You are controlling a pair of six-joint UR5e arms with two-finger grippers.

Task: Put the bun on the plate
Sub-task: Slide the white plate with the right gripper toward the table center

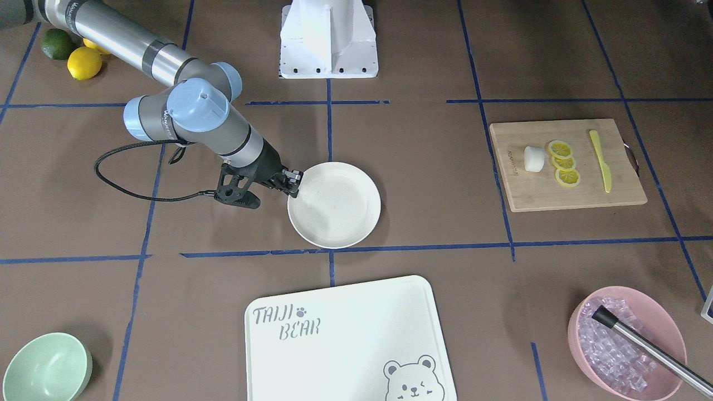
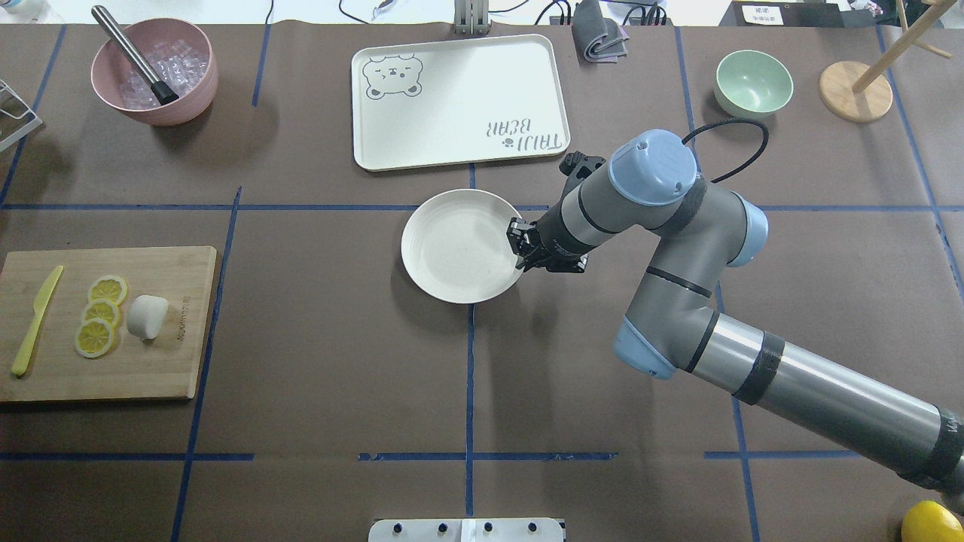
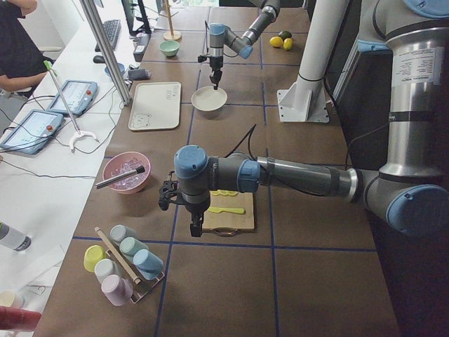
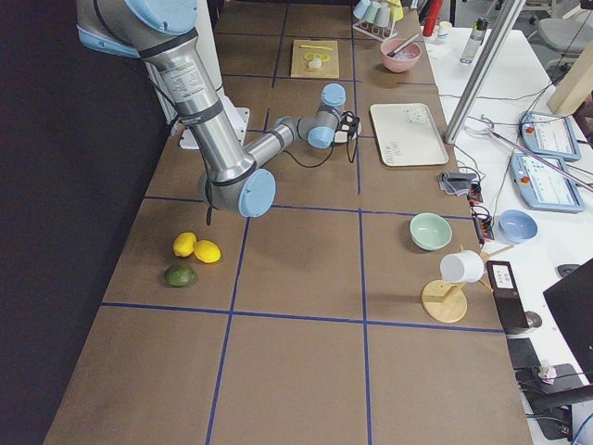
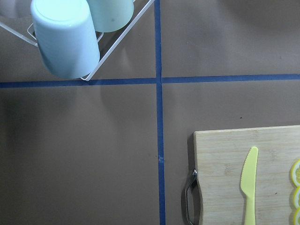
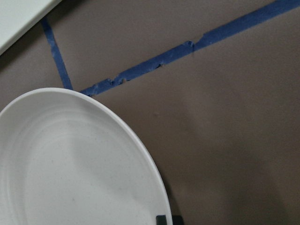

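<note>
One bun [image 2: 147,316], three lemon slices [image 2: 100,311], one plate [image 2: 444,263]. The right fingers [image 2: 518,242] are at its rim and the left fingers [image 3: 193,226] above the desk. Whether either pair is spread, I cannot tell.

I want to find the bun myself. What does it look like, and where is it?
Find the wooden cutting board at the table's left end in the overhead view. On it lie a yellow knife, three lemon slices, then the bun beside the slices. It is the only smooth, white, rounded lump; its neighbours are flat and yellow.
</note>
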